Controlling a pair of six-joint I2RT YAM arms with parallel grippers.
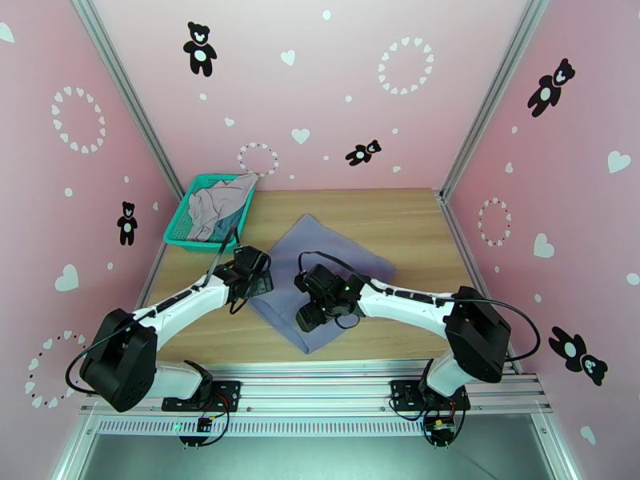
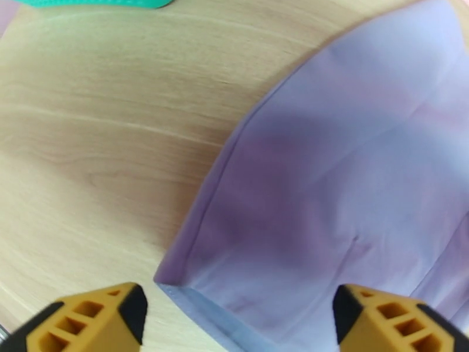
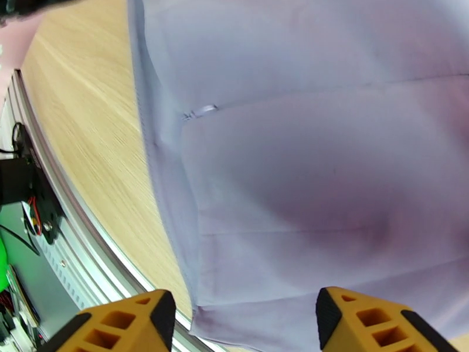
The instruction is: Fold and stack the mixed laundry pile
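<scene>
Both arms are over the middle of the wooden table. The grey-lavender garment lies spread flat there, skewed like a diamond, with its near corner pointing toward the arm bases. The left gripper sits at the cloth's left edge with its jaws spread wide and nothing caught between them. One orange fingertip is over bare wood, the other is over fabric, and a corner of the cloth lies in the gap. The right gripper hangs over the near part of the same garment, its claw also parted, with only flat cloth beneath. Whether either claw touches the fabric, I can't tell. Over in the far-left corner, the green mesh basket holds the pale mauve-grey garment, draped up over the far rim, and a darker bluish piece is tucked at its near side
</scene>
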